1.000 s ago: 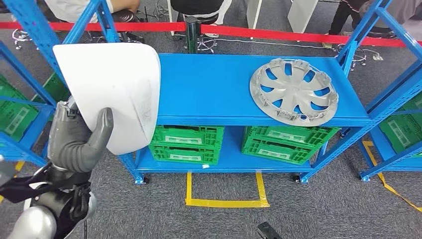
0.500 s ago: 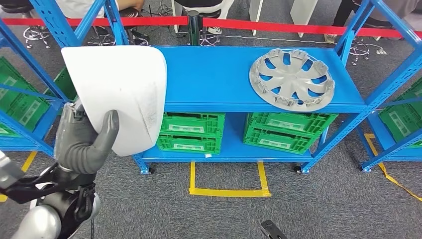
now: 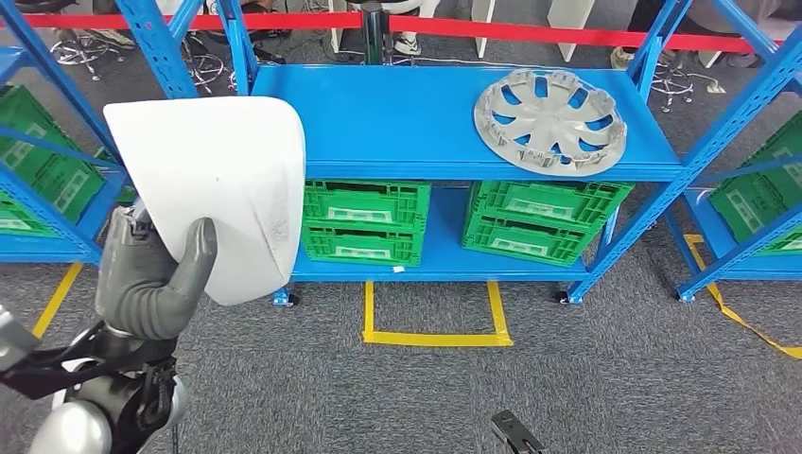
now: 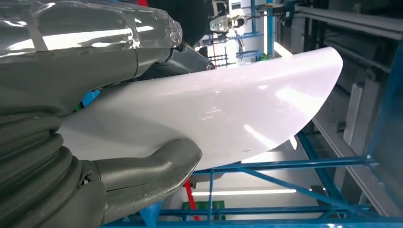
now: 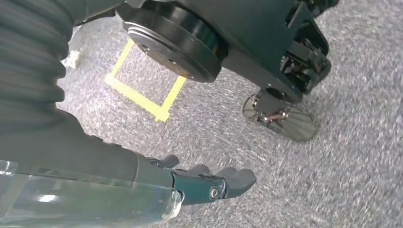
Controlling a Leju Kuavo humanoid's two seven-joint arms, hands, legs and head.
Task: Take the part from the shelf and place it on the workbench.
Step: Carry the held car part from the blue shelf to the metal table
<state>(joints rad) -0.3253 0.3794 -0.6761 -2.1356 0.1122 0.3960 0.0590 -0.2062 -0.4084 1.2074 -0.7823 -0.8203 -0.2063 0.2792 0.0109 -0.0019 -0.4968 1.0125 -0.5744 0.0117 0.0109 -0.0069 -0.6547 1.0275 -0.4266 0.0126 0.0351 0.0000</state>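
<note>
Head view shows our left hand [image 3: 151,279] clamping the white panel [image 3: 213,184] clear of the shelf [image 3: 397,132] for carrying, right hand [image 5: 209,183] loosely extended, empty.

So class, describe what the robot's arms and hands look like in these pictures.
The left hand is grey with a thick thumb, a ribbed grey wrist cover and black cables near the silver arm. The right hand has dark fingers, a ribbed cover and a clear glossy shell.

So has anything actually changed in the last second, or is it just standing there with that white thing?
The whole view has shifted, so the camera moved: the robot seems to be backing away from the blue shelf, with more carpet showing in front. Nothing was taken or let go. The left hand still grips the white part, and the silver wheel cover still lies on the shelf.
</note>
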